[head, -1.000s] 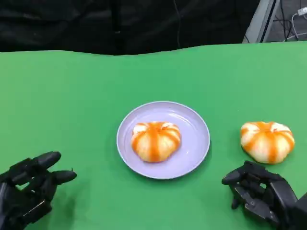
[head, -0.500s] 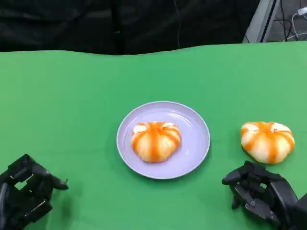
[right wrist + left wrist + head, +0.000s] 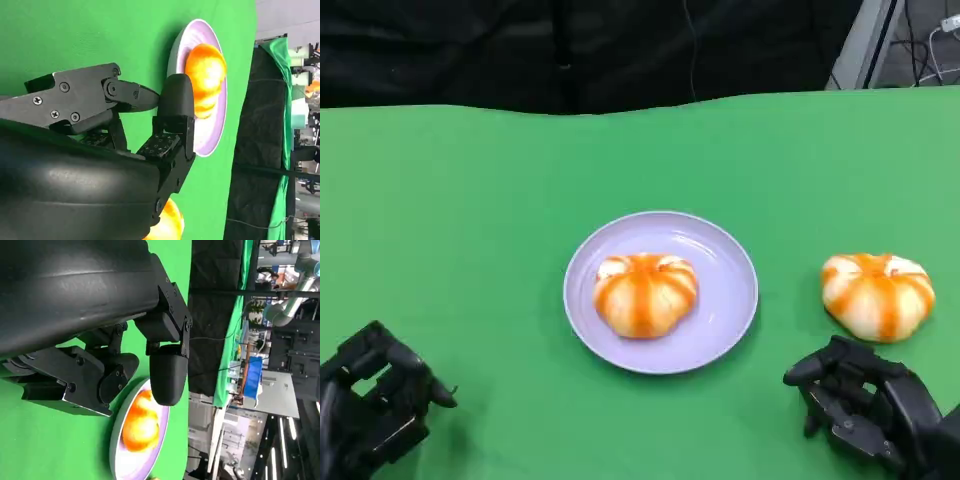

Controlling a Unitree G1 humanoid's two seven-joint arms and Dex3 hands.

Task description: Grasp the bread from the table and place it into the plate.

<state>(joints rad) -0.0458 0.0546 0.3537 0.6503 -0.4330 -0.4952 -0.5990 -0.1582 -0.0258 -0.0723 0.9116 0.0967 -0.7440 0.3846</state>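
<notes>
A lilac plate (image 3: 731, 301) lies mid-table with one orange-striped bread roll (image 3: 645, 293) on it. A second bread roll (image 3: 877, 294) sits on the green cloth to the plate's right. My right hand (image 3: 865, 408) rests just in front of that roll, apart from it, fingers curled and holding nothing. My left hand (image 3: 372, 402) is at the near left, far from the plate, fingers curled in on nothing. The left wrist view shows my left hand (image 3: 100, 340) with the plate (image 3: 116, 442) and its roll (image 3: 140, 425) beyond. The right wrist view shows my right hand (image 3: 100, 150), the plate (image 3: 221, 131), its roll (image 3: 206, 75) and the loose roll (image 3: 168, 226).
Green cloth (image 3: 470, 200) covers the whole table. A black curtain (image 3: 570, 50) hangs behind its far edge, with a metal frame and cables (image 3: 910, 40) at the far right.
My left hand's fingers, stretched out a second ago, have curled in. The right hand, both rolls and the plate have not moved.
</notes>
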